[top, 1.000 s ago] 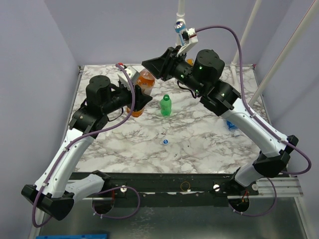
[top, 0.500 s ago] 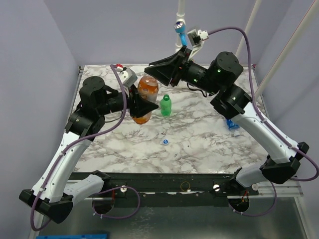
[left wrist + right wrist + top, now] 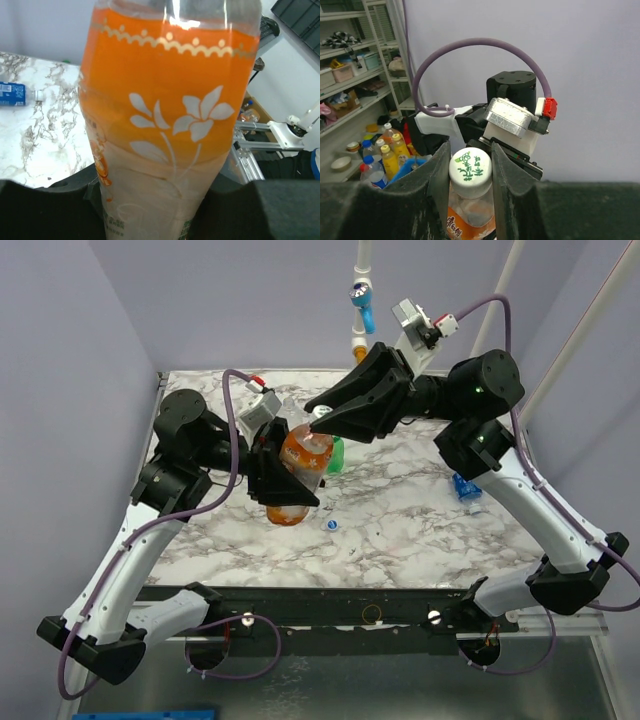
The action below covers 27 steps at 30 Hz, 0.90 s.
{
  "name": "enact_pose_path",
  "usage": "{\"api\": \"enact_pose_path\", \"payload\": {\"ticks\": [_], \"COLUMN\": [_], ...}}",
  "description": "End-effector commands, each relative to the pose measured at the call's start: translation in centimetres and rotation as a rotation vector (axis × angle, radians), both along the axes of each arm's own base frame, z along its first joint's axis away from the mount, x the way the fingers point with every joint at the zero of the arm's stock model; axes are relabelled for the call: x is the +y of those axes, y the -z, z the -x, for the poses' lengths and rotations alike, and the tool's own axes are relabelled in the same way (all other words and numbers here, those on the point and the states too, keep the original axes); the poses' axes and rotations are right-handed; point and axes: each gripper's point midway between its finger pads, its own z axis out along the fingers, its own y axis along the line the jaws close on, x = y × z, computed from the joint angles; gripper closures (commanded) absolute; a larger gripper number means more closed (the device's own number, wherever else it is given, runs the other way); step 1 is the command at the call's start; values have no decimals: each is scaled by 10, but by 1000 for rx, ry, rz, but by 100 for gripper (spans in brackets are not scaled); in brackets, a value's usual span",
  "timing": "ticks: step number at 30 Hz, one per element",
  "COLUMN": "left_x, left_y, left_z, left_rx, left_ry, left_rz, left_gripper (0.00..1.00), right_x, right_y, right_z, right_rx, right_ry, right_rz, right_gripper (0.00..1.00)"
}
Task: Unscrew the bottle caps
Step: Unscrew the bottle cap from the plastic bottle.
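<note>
Fingers (image 3: pixel 260 210) of the left gripper (image 3: pixel 284 480) grasp the orange bottle (image 3: pixel 305 455) around its lower body. In the left wrist view the black pads press on both sides of it, just below the orange band with the white flower print. The bottle is held in the air over the left-middle of the table (image 3: pixel 400 530). It is tilted, with its base toward the near edge and its neck rising toward the far side.

The right gripper (image 3: pixel 320 420) reaches in from the right and above. Its fingers (image 3: pixel 502 175) are clenched on the cap (image 3: pixel 470 171), one on each side and touching its rim. The cap is white with a green print on top and sits on the bottle's neck. Whether it is loosened I cannot tell.

The green bottle (image 3: pixel 336 453) stands on the table just behind the orange one, mostly hidden by that bottle and the right gripper. A loose cap (image 3: pixel 332 525), whitish with some blue, lies on the marble near the orange bottle's base, a little to its right and apart from it.

The blue-label bottle (image 3: pixel 465 487) lies on its side near the table's right edge, beside the right arm and well apart from the others. In the left wrist view it shows at the left edge.
</note>
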Motion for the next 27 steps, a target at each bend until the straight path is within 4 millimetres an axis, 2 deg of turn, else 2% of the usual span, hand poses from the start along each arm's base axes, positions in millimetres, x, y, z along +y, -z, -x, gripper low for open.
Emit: {"api": "enact_pose_path", "payload": {"ticks": [1,2,3,6,7,13,15,18,22,24,27], "left_x": [3,2,1,0,1,17,22,24,26,26,25], "left_y": [-12,-11,-11,0,2,19,24,29,37,38,39], "left_z": [1,-4,-13,-50,-62,-121,-135,-142,-151,-151,-150], "left_rx": [-22,-38,-56,-146,-162,-289,-301,-298,-326,-327,-325], "left_ry": [-4,-36,-87,-281,-346,-653,-719,-757,-797,-796,-792], "left_rz": [22,27,32,16,6,-79,-113,-142,-183,-187,-188], "left_gripper": [100,100,100,100,100,100,100,100,100,100,100], "right_x": [-14,-12,-9,-5,-4,3,3,6,11,12,14], "right_y": [3,-2,-5,-6,-7,8,14,21,23,24,23], "right_z": [22,8,-10,-55,-66,-118,-133,-143,-146,-146,-146], "right_rx": [-31,-21,24,115,140,250,272,282,286,291,298], "right_ry": [-61,26,124,346,396,620,687,733,734,733,725], "right_rz": [48,33,32,38,37,104,126,136,135,128,112], "right_gripper": [74,38,21,2,0,0,3,10,17,25,42]}}
